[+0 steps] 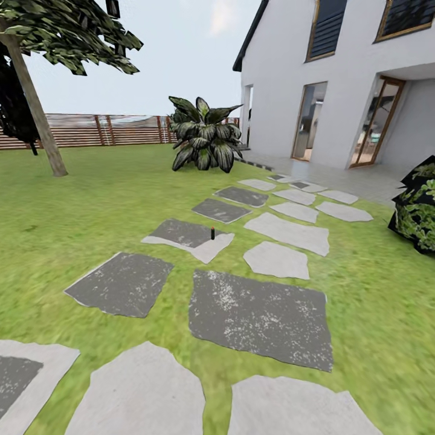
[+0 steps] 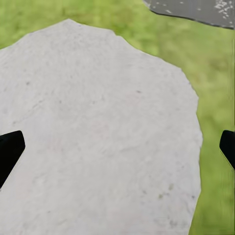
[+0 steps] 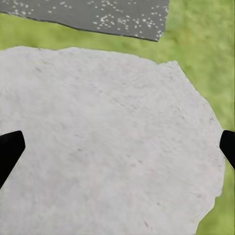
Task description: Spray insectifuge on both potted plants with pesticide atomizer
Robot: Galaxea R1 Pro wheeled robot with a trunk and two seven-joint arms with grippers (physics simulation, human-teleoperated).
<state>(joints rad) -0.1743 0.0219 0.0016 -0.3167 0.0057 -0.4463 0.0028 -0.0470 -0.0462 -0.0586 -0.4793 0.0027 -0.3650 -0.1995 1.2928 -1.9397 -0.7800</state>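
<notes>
Green lawn [image 1: 90,199] with grey paving stones [image 1: 260,317] leads toward a white house [image 1: 338,78]. Pesticide atomizer [image 1: 212,232] stands upright on a mid-path stone. Left gripper [image 2: 117,149] and right gripper [image 3: 117,152] hang over pale stones, jaws spread wide, holding nothing.

The left pincer [image 2: 117,149] points down, its two dark fingertips [image 2: 10,149] showing at opposite sides of the left wrist view, spread wide with nothing between them. The right pincer [image 3: 117,149] hangs the same way, its fingertips [image 3: 10,152] wide apart and holding nothing.
</notes>
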